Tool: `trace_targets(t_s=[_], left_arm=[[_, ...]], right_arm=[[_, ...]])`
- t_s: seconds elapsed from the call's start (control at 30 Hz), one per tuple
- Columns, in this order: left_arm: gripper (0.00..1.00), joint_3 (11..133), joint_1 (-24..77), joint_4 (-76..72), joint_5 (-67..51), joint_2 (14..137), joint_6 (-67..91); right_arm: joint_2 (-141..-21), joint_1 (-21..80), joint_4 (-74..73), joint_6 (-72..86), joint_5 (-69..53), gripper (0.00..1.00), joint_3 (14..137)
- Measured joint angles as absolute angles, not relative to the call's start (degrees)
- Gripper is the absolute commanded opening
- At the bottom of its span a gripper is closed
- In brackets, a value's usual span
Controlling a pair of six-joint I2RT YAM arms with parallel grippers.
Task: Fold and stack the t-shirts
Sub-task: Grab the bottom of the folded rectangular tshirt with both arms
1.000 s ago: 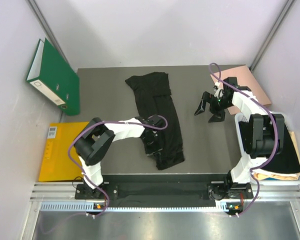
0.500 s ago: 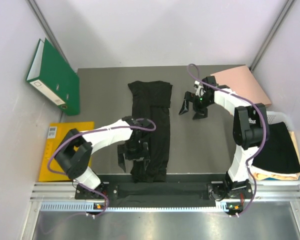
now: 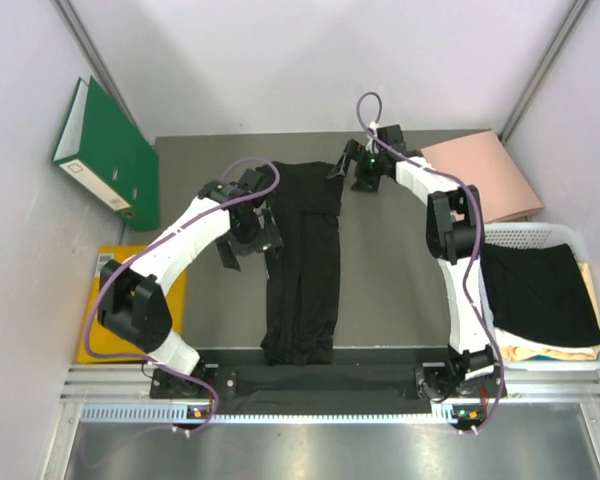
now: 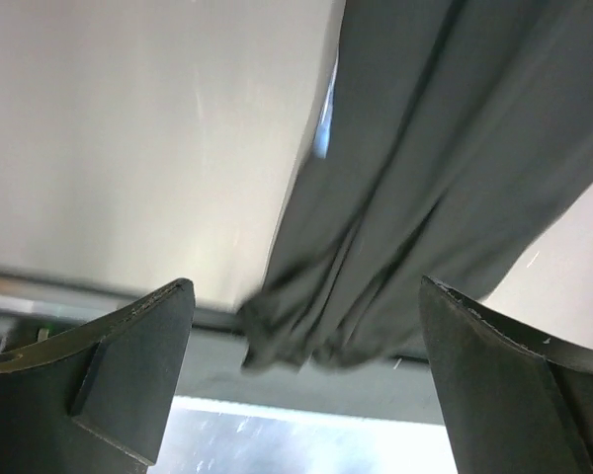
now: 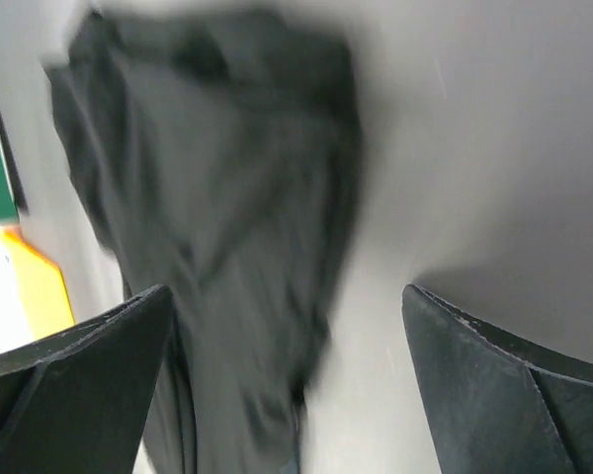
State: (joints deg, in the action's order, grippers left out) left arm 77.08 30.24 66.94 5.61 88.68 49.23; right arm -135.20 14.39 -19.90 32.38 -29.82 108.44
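Note:
One black t-shirt [image 3: 303, 260] lies as a long narrow strip down the middle of the dark table, from the far side to the near edge. My left gripper [image 3: 250, 247] stands open just left of the strip, holding nothing; in the left wrist view the shirt [image 4: 425, 197] runs past the wide jaws [image 4: 306, 375]. Open as well, my right gripper [image 3: 348, 176] hovers at the shirt's far right corner; its wrist view shows the blurred fabric [image 5: 217, 227] ahead of the empty fingers [image 5: 287, 385]. Another black t-shirt [image 3: 536, 290] lies on a cream one [image 3: 548, 352] in the basket.
A white basket [image 3: 540, 232] stands at the right edge. A salmon-pink folder [image 3: 485, 172] lies at the far right corner. A green binder [image 3: 110, 150] leans on the left wall, above a yellow folder [image 3: 115, 300] beside the table.
My left gripper opened, let go of the shirt's near part and moved up along its left side. The right arm swung left to the far end. The shirt now lies straight.

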Motion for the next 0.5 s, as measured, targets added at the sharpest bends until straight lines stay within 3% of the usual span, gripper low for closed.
trace_targets(t_s=[0.03,0.17,0.2,0.27,0.3,0.37,0.5], left_arm=[[0.99,78.26,28.69,66.02,5.61,89.89,48.47],[0.99,82.72,24.91,62.15,4.67,92.68,45.58],[0.99,83.55,24.27,61.19,4.14,92.82,44.95],[0.99,84.31,23.14,59.00,3.07,92.75,43.83],[0.99,84.31,22.65,58.00,2.50,92.68,43.38],[0.99,83.92,21.85,56.34,1.21,92.66,42.92],[0.99,81.89,20.86,54.04,-1.17,92.64,42.48]], right_arm=[[-137.80,14.90,-19.94,32.86,-29.12,0.95,112.71],[-144.16,16.78,-20.60,34.46,-26.44,0.73,122.87],[-144.92,17.30,-20.56,35.03,-25.80,0.51,123.74],[-145.60,18.39,-20.78,35.64,-24.45,0.29,124.66],[-145.84,18.83,-20.80,36.18,-23.79,0.11,124.68],[-146.43,19.49,-21.23,36.64,-22.70,0.04,124.68],[-147.09,19.84,-21.41,37.67,-21.06,0.00,124.70]])
